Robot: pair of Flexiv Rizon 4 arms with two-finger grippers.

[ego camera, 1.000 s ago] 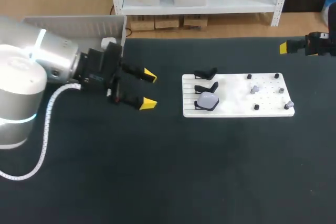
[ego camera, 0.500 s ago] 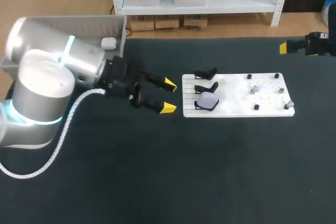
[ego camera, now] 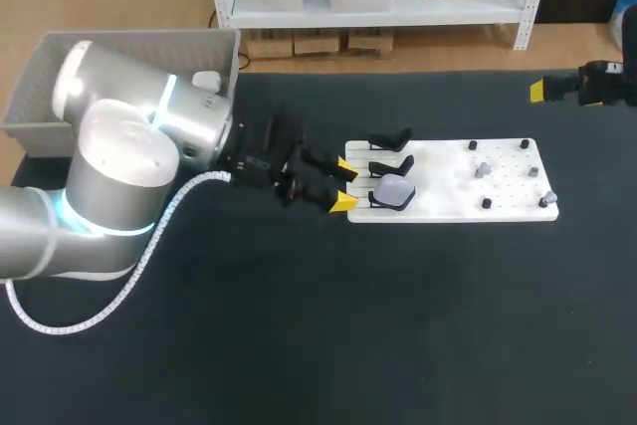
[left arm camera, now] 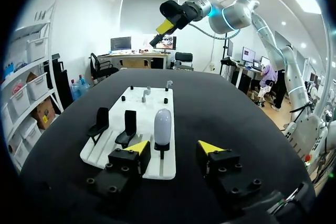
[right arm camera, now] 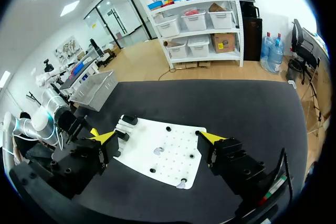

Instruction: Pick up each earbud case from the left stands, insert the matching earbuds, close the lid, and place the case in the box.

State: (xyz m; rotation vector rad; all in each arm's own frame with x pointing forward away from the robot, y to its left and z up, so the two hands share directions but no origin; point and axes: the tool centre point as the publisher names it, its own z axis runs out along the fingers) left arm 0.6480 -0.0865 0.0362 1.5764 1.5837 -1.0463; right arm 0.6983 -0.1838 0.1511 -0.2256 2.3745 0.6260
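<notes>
Our left pincer (ego camera: 344, 184) hangs at the left edge of the white board (ego camera: 453, 201) on the black desk (ego camera: 398, 325), its yellow-tipped fingers about half open and holding nothing. The only earbud case (ego camera: 393, 191) on the stands, white and oval, sits on the nearest of three, just beyond the fingertips and not touching them.

In the left wrist view the case stands roughly upright, its long axis rising from the board. It lies ahead of the gap between the fingers, but closer to one finger than the other. We judge a small sideways shift is needed before the fingers can pass either side of it. The middle stand (ego camera: 391, 164) and the far stand (ego camera: 390, 138) are bare.

Our right pincer (right arm camera: 156, 137), wide open and empty, hangs over the desk's far right corner, well apart from the board, so the left arm is plainly the nearer.

Small grey earbuds (ego camera: 483, 169) lie among black pegs on the board's right half. The grey box (ego camera: 129, 47) stands at the desk's far left, behind the left arm. It holds a small white object (ego camera: 206, 80) against its right wall, probably a case, though it is too small to be sure.
</notes>
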